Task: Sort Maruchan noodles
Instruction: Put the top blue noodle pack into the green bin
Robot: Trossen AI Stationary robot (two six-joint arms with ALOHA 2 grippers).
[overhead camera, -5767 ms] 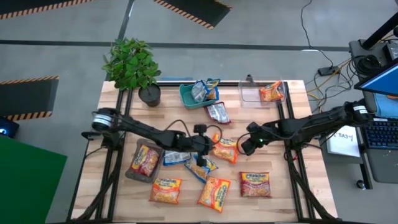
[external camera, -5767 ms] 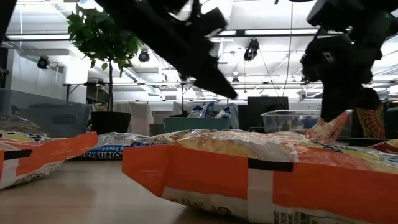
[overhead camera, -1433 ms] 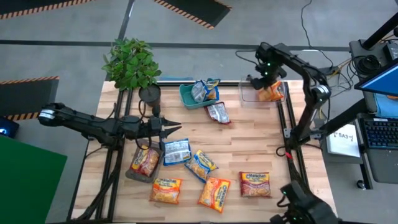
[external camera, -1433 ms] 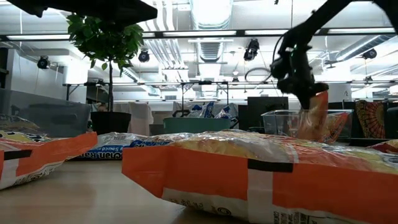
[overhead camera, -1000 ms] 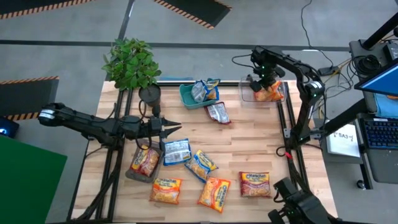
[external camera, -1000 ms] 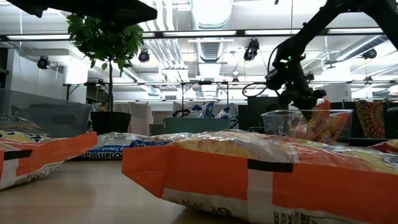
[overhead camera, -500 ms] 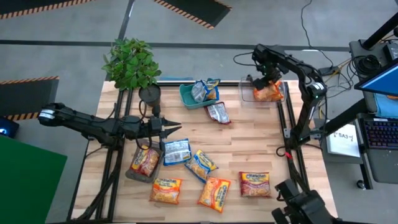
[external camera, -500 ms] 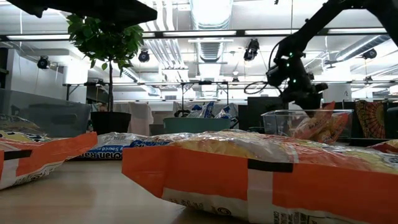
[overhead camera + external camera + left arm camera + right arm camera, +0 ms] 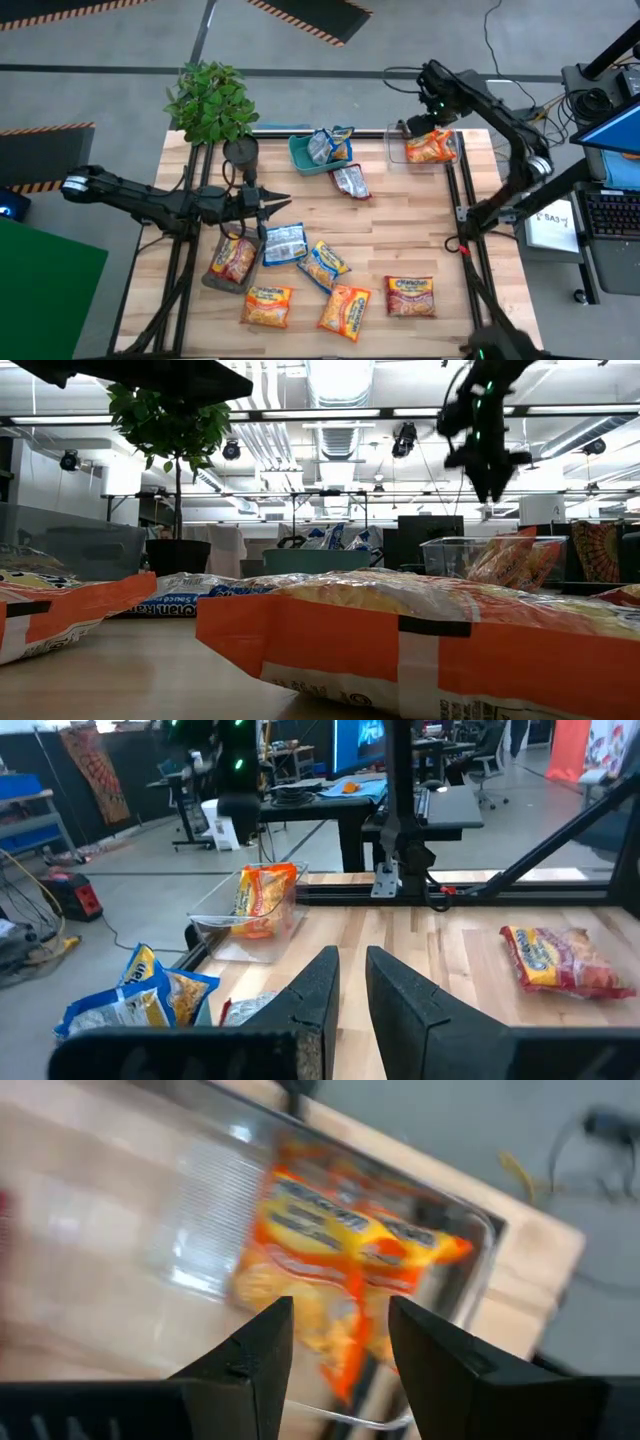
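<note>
Right gripper [image 9: 420, 122]: raised above the clear bin [image 9: 395, 152], jaws open, emptied.
Orange packet [image 9: 431, 147]: newly deposited in bin; sorted.
Left gripper [image 9: 283, 199]: raised and now still, jaws nearly closed, empty.

The right gripper [image 9: 424, 118] is now lifted clear above the clear bin [image 9: 397, 150] at the far right of the table — a moment ago it was down at the bin's rim. Its fingers [image 9: 262, 1342] stand apart, empty. The orange packet [image 9: 430, 147] it carried now lies in the bin, beside another orange one.
</note>
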